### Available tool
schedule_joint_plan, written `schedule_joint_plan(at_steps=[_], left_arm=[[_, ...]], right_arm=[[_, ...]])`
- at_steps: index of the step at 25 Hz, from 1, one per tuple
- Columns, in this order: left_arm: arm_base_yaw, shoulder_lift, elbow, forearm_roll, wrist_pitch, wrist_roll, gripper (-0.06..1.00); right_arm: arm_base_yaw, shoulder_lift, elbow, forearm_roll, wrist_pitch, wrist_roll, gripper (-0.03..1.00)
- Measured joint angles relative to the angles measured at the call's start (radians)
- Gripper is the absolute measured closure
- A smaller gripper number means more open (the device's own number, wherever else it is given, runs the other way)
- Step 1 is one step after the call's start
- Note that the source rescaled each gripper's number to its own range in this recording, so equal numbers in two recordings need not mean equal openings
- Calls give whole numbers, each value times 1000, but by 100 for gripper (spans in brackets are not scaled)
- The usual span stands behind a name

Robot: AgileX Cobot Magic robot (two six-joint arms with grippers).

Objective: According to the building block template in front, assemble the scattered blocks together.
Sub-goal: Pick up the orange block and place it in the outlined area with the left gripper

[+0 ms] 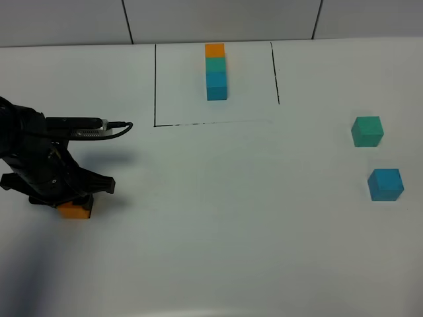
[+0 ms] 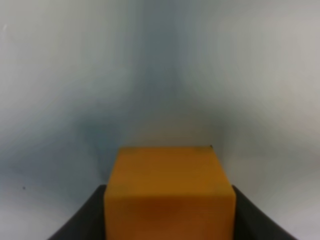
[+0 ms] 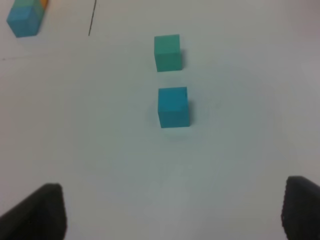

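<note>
The building block template (image 1: 216, 71) is a row of orange, teal-green and blue cubes inside a drawn black outline at the back of the table; its blue end also shows in the right wrist view (image 3: 24, 19). Of the scattered blocks, the orange block (image 1: 75, 210) sits at the front left under my left gripper (image 1: 71, 201). In the left wrist view the dark fingers (image 2: 82, 222) press both sides of the orange block (image 2: 169, 190). The teal-green block (image 1: 367, 131) and blue block (image 1: 385, 183) lie at the right. My right gripper (image 3: 175, 205) hovers open, short of the blue block (image 3: 173, 106) and teal-green block (image 3: 167, 52).
The white table (image 1: 218, 218) carries only the outline and the cubes. A tiled wall (image 1: 218, 20) runs behind its far edge. The left arm's body and cable (image 1: 99, 127) hang over the table's left side.
</note>
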State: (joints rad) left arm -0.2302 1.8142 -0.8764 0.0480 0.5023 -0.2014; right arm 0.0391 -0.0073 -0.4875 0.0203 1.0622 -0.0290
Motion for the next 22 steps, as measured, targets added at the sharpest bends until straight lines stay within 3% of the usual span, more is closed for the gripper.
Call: schedule_joint_plan(at_steps=[8,16,22], left_arm=[[0,1,-82,-4,54,44,94],[-36,3,-334,-48,249,291,94],[-116,27,-449,-48,396,362,94]], right_arm=[[0,0,0,0,0,0,22],[0,0,0,0,0,0,22],[0,0,0,0,0,0,22]])
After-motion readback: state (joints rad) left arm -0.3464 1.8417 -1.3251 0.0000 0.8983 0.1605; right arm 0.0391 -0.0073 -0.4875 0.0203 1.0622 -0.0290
